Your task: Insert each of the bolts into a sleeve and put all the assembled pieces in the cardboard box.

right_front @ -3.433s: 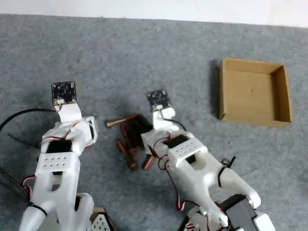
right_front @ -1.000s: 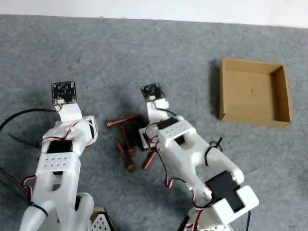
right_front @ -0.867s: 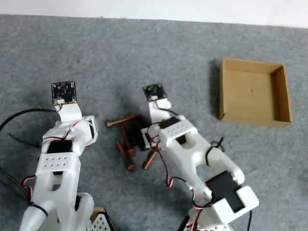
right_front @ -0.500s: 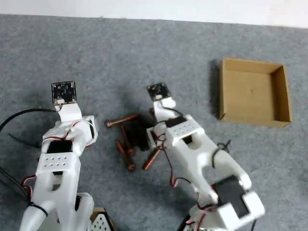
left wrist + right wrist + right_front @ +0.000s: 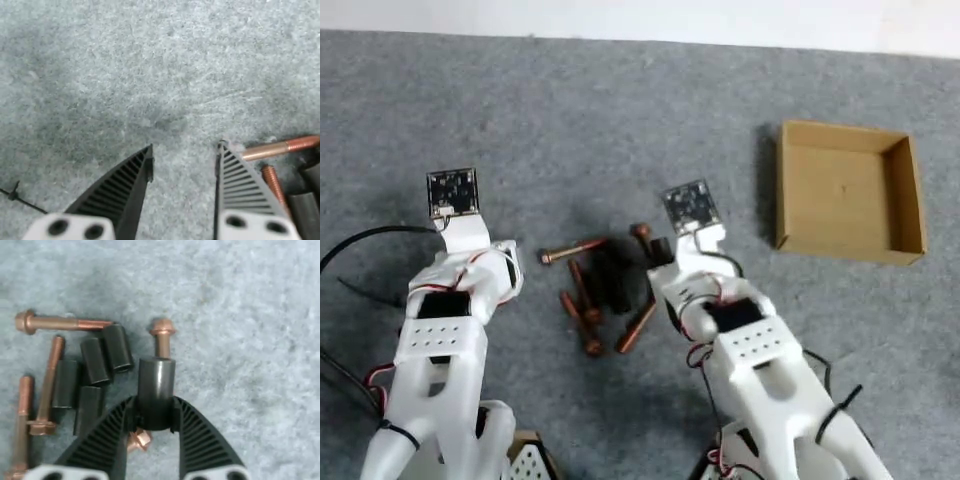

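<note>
My right gripper (image 5: 152, 415) is shut on a black sleeve (image 5: 156, 387) with no bolt in it. In the high view this piece (image 5: 645, 238) hangs just right of the pile. On the carpet lie several loose black sleeves (image 5: 95, 361) and copper bolts (image 5: 60, 322), also seen from above as a cluster of bolts (image 5: 582, 292). My left gripper (image 5: 185, 149) stands open over bare carpet left of the pile, with one bolt (image 5: 280, 148) by its fingertip. The cardboard box (image 5: 840, 190) sits at the right.
Grey carpet covers the table. The left arm (image 5: 450, 300) stands at the pile's left side, with a black cable (image 5: 360, 240) trailing beside it. Open carpet lies between the right gripper and the box.
The right arm has swung away from the pile toward the right, carrying the sleeve. The left arm has stayed still.
</note>
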Controlling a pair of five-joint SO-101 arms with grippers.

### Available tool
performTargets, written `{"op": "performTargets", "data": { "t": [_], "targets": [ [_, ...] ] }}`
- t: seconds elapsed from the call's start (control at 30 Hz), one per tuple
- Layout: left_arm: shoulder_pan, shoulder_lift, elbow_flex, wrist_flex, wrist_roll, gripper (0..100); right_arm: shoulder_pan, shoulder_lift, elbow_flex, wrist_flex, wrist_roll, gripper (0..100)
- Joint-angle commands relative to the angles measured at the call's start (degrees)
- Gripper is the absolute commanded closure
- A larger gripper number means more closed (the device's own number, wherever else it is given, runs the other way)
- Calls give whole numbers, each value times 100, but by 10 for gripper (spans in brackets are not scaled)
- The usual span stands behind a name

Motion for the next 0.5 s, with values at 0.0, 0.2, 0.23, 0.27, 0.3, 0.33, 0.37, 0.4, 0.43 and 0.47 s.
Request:
{"op": "performTargets", "data": {
  "t": [0.0, 0.2, 0.23, 0.27, 0.3, 0.33, 0.37, 0.4, 0.43, 0.47],
  "targets": [
    [-13, 22, -40, -88, 44, 801, 295, -426, -84, 576, 193, 995],
    [4, 22, -40, -97, 44, 801, 760, -136, -75, 1244, 387, 995],
    [40, 22, -40, -97, 44, 801, 840, 13, -84, 1235, 440, 995],
    [84, 22, -40, -88, 35, 801, 919, 189, -92, 1235, 448, 995],
    [110, 22, -40, -70, 26, 801, 989, 400, -92, 1235, 457, 995],
    [110, 22, -40, -70, 18, 801, 1042, 611, -110, 1244, 475, 990],
    [101, 22, -40, -70, 18, 801, 1103, 840, -127, 1244, 484, 988],
    [101, 22, -40, -70, 18, 801, 1112, 1051, -233, 1235, 484, 988],
    [101, 22, -40, -70, 18, 801, 1130, 1288, -418, 1253, 484, 988],
    [101, 22, -40, -70, 18, 801, 1147, 1499, -602, 1253, 484, 988]
  ]
}}
